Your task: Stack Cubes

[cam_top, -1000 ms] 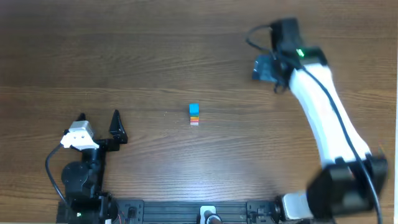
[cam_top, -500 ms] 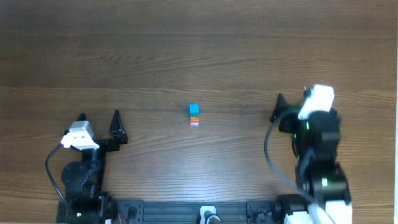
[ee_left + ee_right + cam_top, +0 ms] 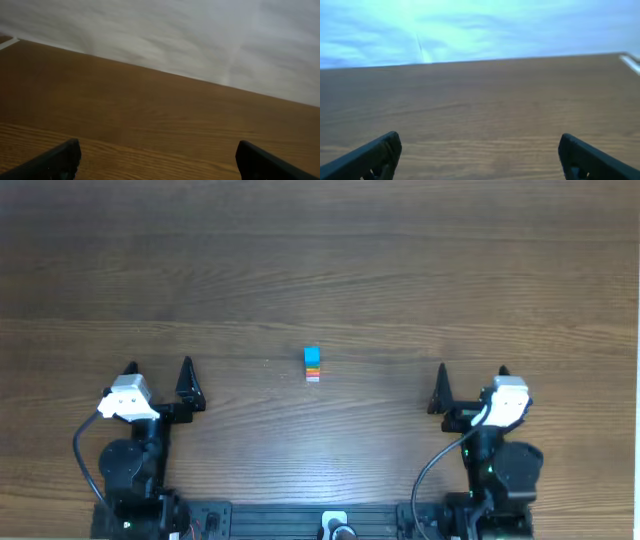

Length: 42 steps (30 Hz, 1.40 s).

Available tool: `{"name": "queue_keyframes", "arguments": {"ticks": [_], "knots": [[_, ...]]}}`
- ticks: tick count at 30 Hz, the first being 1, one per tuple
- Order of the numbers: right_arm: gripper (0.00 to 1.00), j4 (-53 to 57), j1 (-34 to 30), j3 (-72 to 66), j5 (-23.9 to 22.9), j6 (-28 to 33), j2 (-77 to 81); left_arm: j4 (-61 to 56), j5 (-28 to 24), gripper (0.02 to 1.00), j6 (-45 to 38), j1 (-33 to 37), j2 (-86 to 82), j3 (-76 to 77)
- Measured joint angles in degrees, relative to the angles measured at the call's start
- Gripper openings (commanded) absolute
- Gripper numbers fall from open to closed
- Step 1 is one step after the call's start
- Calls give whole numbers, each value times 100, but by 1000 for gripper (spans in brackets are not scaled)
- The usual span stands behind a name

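A small stack of cubes [image 3: 312, 364] stands at the middle of the wooden table, with a blue cube [image 3: 312, 356] on top, an orange one under it and a pale one at the base. My left gripper [image 3: 158, 375] rests open near its base at the left, well away from the stack. My right gripper [image 3: 470, 383] rests open near its base at the right, also far from the stack. Both pairs of fingertips [image 3: 60, 160] [image 3: 375, 155] stand wide apart over bare wood with nothing between them.
The wooden table [image 3: 320, 270] stretches wide around the stack. A pale wall [image 3: 200, 35] rises beyond the table's far edge. A black rail [image 3: 320, 520] with the arm bases runs along the near edge.
The right arm has pulled back from the far right of the table and folded down to its base. The left arm and the stack have not moved.
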<state>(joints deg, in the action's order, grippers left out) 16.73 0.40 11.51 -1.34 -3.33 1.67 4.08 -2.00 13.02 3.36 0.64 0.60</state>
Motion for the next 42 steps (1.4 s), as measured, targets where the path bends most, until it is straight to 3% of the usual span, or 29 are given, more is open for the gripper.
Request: {"name": "queue_keyframes", "arguments": {"ticks": [10,42], "knots": [[991,-450,-26,-739,39,293,-83,0,0,1000,0,0,-2,0],[993,-522,-28,-767,39,356,-83,2,0,998,0,0,-2,0]]}}
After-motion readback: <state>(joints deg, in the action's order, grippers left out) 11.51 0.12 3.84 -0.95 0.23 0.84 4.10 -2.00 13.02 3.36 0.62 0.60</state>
